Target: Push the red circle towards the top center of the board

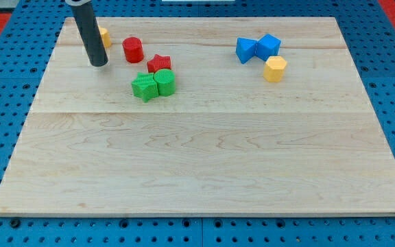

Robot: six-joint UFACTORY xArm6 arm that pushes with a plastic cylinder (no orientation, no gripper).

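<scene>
The red circle point(133, 49) stands near the view's top left of the wooden board point(204, 151). My tip point(99, 63) rests on the board just to the left of the red circle, a small gap apart. The dark rod rises from the tip toward the view's top. A yellow block point(104, 37) sits behind the rod, partly hidden by it; its shape cannot be made out.
A red star point(159, 64) lies right and below the red circle. A green star point(143, 88) and a green cylinder point(164, 82) touch just below it. At the top right sit a blue triangle point(245, 49), a blue cube point(269, 46) and a yellow hexagon point(275, 68).
</scene>
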